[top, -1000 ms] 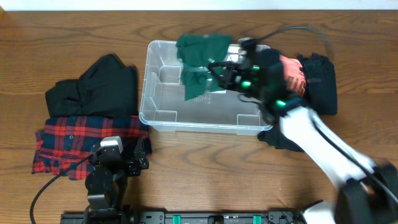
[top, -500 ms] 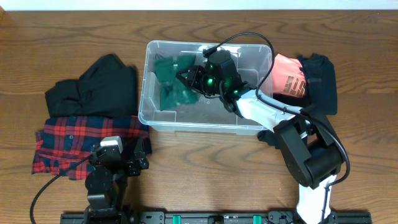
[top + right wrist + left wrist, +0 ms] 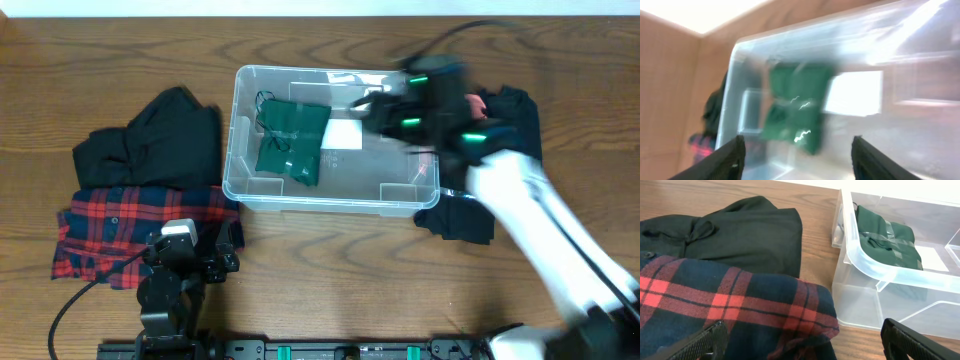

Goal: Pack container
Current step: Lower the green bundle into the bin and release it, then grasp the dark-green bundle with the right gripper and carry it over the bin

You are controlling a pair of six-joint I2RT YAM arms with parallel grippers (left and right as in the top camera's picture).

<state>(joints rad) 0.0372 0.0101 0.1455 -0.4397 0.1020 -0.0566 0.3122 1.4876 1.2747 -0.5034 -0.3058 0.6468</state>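
The clear container [image 3: 300, 203] stands mid-table, with a folded green garment [image 3: 290, 140] lying in its left half beside the white label [image 3: 343, 134]. My right gripper [image 3: 378, 106], motion-blurred, hovers over the container's right half. In its wrist view the right gripper [image 3: 797, 160] stands open and empty above the green garment [image 3: 797, 105] and the container wall [image 3: 735, 80]. My left gripper [image 3: 802, 345] is open, resting low over the red plaid shirt [image 3: 730, 305], left of the container [image 3: 865, 265]. Overhead, the left gripper [image 3: 190, 262] sits at the front left.
A black garment [image 3: 165, 135] and the red plaid shirt [image 3: 130, 225] lie left of the container. To its right are a coral garment [image 3: 478, 108], a dark one [image 3: 518, 130] and another dark piece [image 3: 460, 218], partly under the right arm.
My right gripper has let go of the green garment, which now lies in the container's left half, and has drawn back to the right with its jaws opening. The left arm has not moved.
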